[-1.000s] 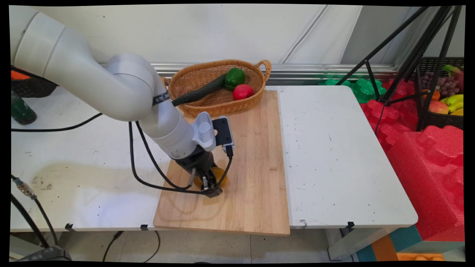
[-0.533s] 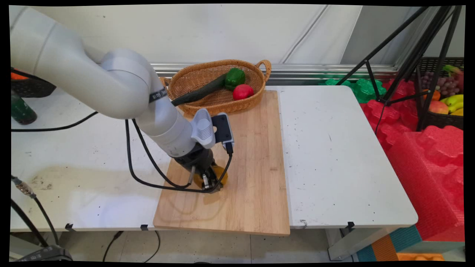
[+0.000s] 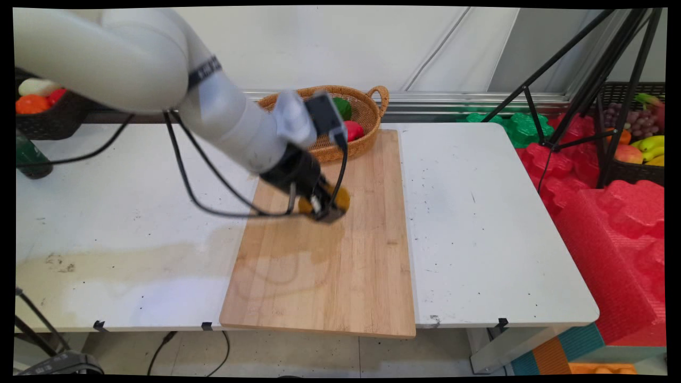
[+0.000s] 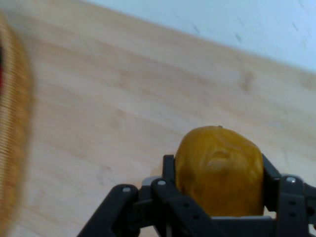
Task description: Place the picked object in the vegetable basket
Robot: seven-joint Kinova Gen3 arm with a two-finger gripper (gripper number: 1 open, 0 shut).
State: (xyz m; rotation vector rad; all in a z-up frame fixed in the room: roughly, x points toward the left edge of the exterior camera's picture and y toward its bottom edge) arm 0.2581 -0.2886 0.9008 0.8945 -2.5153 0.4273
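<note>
Potato [image 4: 219, 170], yellow-brown and rounded, sits clamped between the two black fingers [image 4: 169, 170] of the gripper [image 3: 323, 205], which are closed against its sides; the hand view shows its upper half, the rest cut off by the black linkage at the bottom edge. In the main view the gripper holds the potato [image 3: 340, 198] in the air above the far half of the wooden cutting board [image 3: 324, 266], its shadow falling on the wood below. The one board lies across the white table [image 3: 479, 223], its near edge overhanging the table's front. At the board's far edge stands one wicker basket [image 3: 367, 109], much of it hidden behind the arm. Inside it, only parts of two things show: a red fruit [image 3: 353, 130] and a green one [image 3: 343, 106], too covered to name surely. In the hand view the basket [image 4: 12, 148] is a blurred band at the left edge. To the board's right, off the table, stand a black tripod [image 3: 585, 80], red foam shapes [image 3: 612, 213] and a dark crate of mixed fruit [image 3: 638, 138].
</note>
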